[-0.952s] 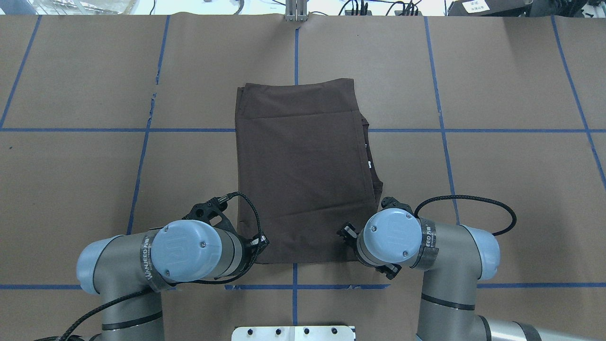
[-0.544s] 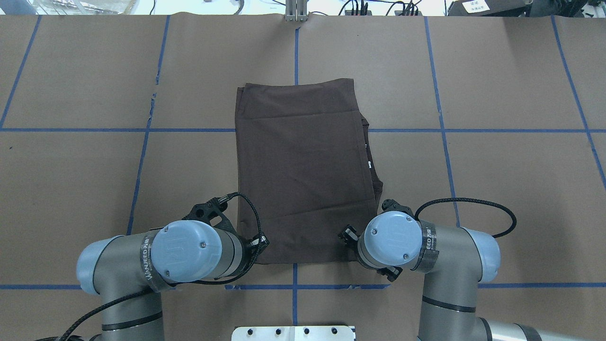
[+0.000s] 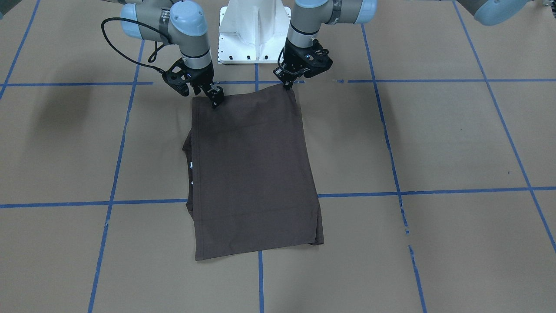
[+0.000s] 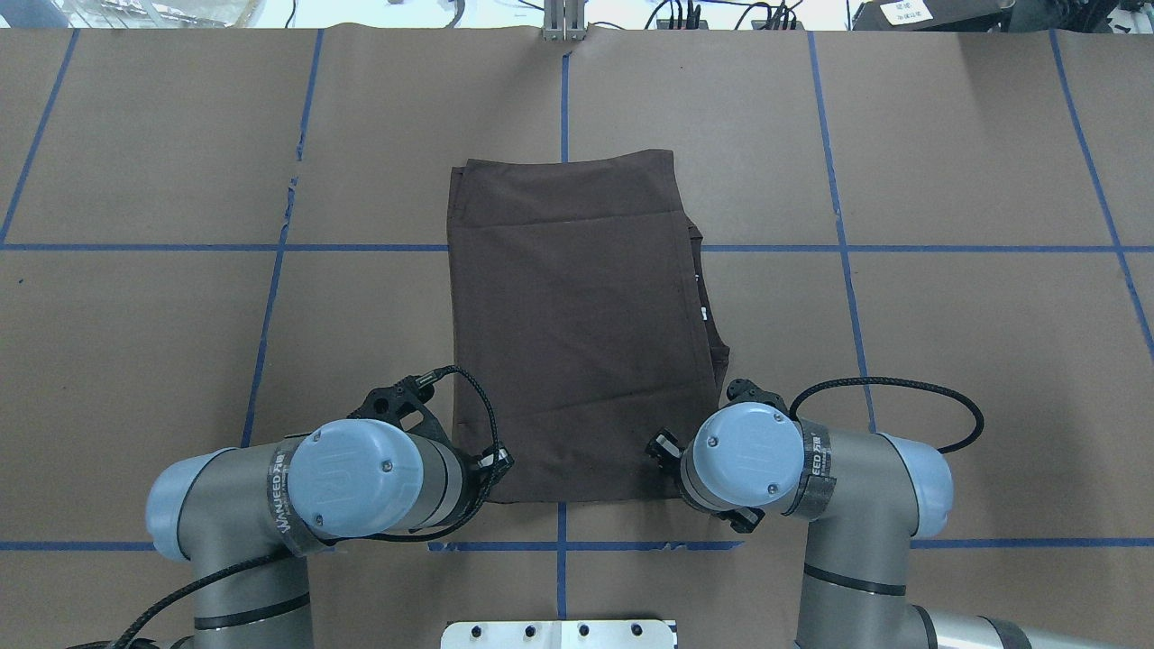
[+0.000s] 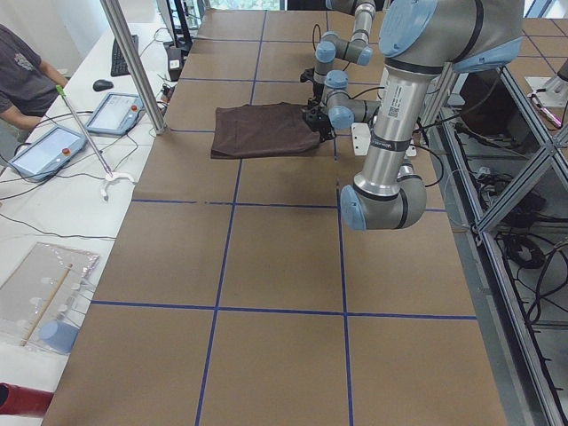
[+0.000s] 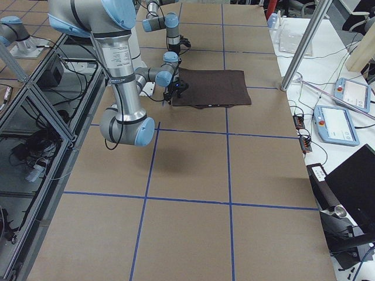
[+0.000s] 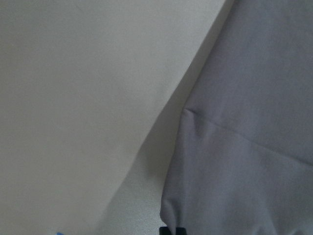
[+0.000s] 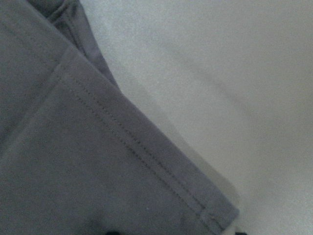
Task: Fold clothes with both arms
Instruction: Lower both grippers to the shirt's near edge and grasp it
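The dark brown T-shirt (image 3: 252, 174) lies folded into a long rectangle in the middle of the table; it also shows in the overhead view (image 4: 577, 315). Its white labels peek out at one long edge (image 4: 703, 311). My left gripper (image 3: 286, 86) is shut on the shirt's near corner on my left side. My right gripper (image 3: 216, 101) is closing on the other near corner. The held corner sits slightly above the table. In the overhead view both wrists hide the fingers. The left wrist view shows cloth (image 7: 244, 122) over a shadow, and the right wrist view shows a hemmed edge (image 8: 73, 171).
The white pedestal base (image 3: 254, 30) stands just behind the grippers. Blue tape lines (image 4: 838, 248) divide the brown table cover. In the left side view a metal pole (image 5: 133, 62), tablets (image 5: 120, 111) and a seated operator (image 5: 22, 71) are along the table's far side.
My right wrist has moved down very slightly. The creases in the shirt's near part have shifted a little. The left arm has hardly moved.
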